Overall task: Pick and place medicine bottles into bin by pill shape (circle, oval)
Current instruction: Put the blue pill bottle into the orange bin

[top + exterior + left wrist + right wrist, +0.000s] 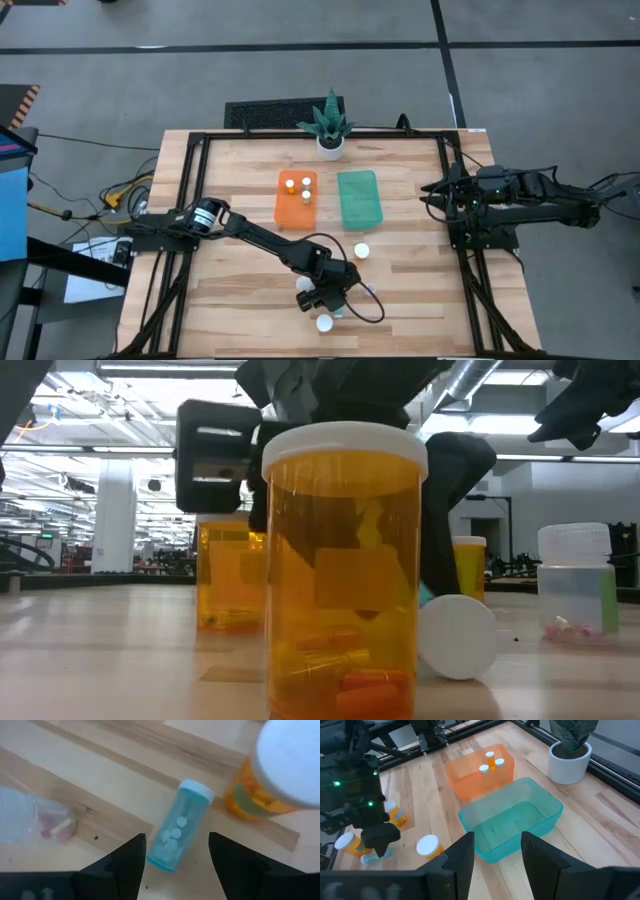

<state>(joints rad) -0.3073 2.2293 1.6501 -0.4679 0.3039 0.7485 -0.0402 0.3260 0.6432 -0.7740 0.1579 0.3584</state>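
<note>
Left gripper (175,865) is held partly open directly over the blue bottle (176,833), which lies on its side between the fingers. Fingers should be lowered evenly astride the barrel, clear of the amber bottle (260,795) beside it, then closed gently.

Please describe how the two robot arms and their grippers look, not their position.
Both arms are dark, nearly black, built of jointed segments. The left arm has a round light-marked joint and thin black cables. The left gripper and right gripper each have two flat, matte black fingers. Green lights glow on the left arm.
</note>
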